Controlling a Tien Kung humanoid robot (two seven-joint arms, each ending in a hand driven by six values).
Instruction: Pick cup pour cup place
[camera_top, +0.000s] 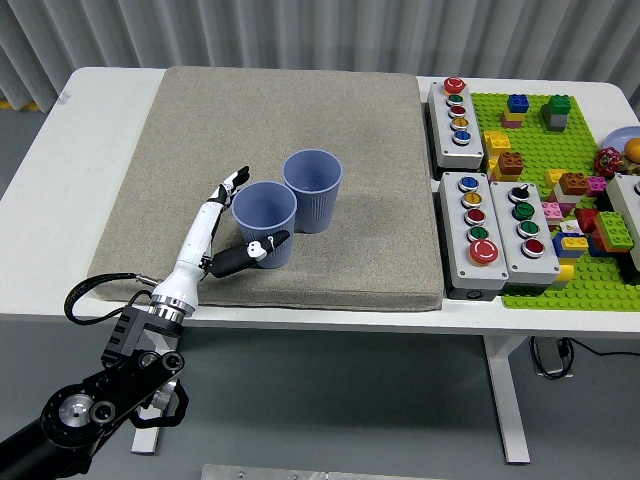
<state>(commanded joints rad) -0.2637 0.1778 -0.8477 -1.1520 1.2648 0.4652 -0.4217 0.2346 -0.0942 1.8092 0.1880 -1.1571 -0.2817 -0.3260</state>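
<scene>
Two blue-grey paper cups stand upright and side by side on the grey felt mat (300, 110). The nearer cup (266, 228) is at the left and the farther cup (313, 192) touches it from the right. My left hand (240, 213) reaches in from the lower left and is open around the nearer cup's left side. Its fingers (232, 183) point up, spread apart from the cup wall. The thumb (262, 247) lies across the front of the cup's base. What is inside the cups cannot be made out. The right arm is out of sight.
Three grey button boxes (457, 110) (474, 228) (523, 228) sit just right of the mat. Beyond them lies a green baseplate (530, 290) with several coloured bricks. A plate (622, 135) with toy food is at the right edge. A black cable (95, 290) loops off the near table edge.
</scene>
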